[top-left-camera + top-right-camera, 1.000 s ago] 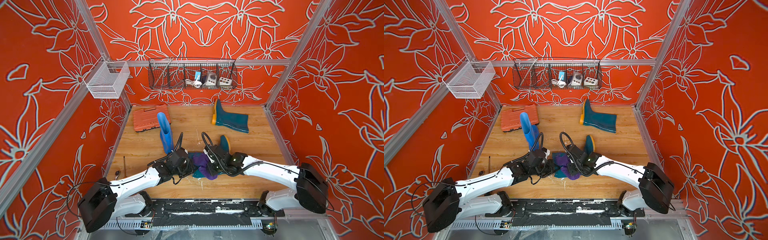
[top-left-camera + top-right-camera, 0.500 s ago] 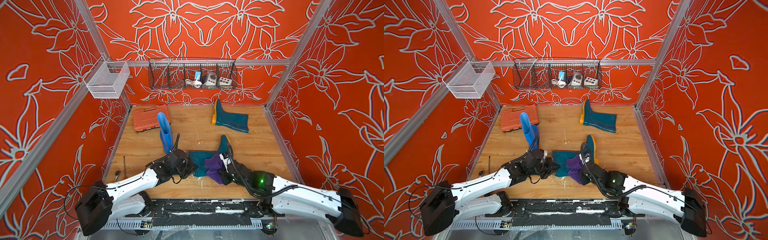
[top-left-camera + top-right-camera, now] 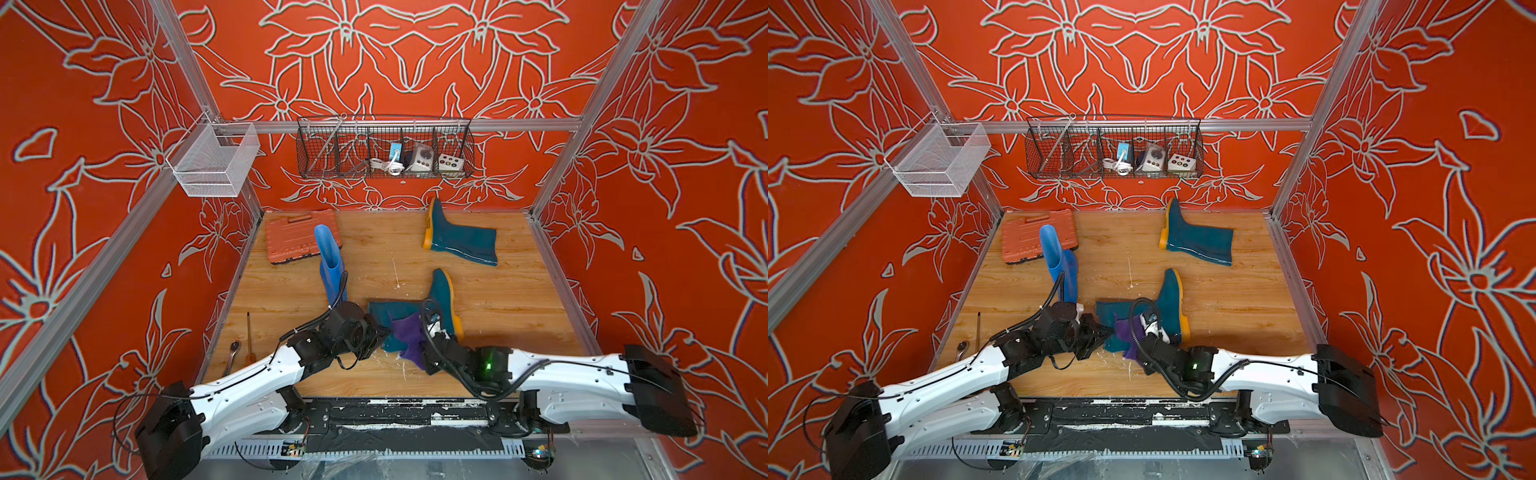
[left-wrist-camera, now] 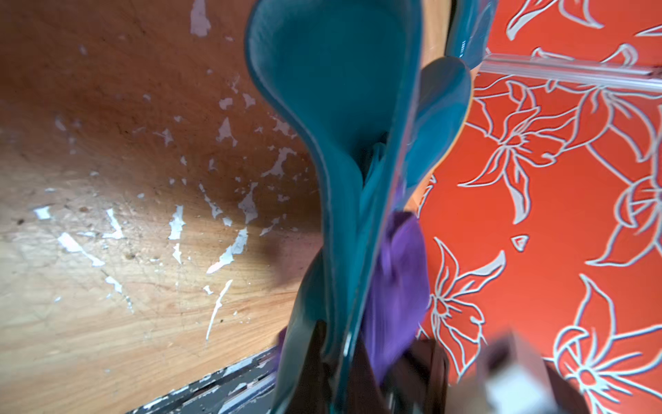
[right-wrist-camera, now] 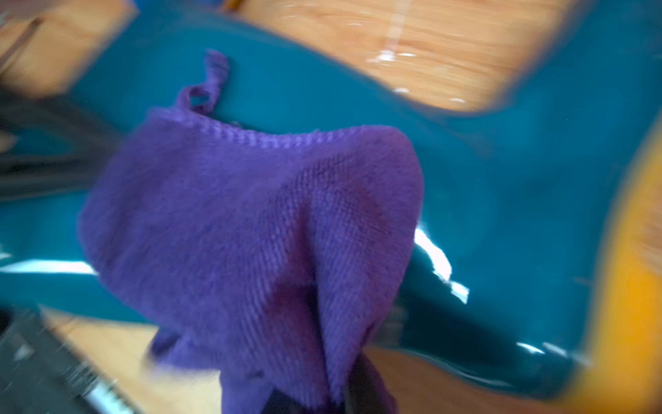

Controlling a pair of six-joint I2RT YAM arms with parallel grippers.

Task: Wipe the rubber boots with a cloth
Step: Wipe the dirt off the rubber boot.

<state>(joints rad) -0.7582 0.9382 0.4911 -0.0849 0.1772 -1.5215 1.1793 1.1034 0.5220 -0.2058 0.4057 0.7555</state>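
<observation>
Right arm point(image 3: 561, 374) reaches wider than a second ago | right tool point(image 3: 424, 345) clamped on deep-purple fabric cloth point(image 3: 405, 330), draped over dark-teal rubber boot point(image 3: 442, 297) by bench point(image 3: 498, 307) front edge | left tool point(image 3: 380, 334) pinches boot's shaft rim

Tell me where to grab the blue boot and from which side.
Grip the blue boot by its shaft rim, probably from above, pinching the wall at the mouth. It stands upright with the open top facing up, so the rim is the freest, thinnest part.
</observation>
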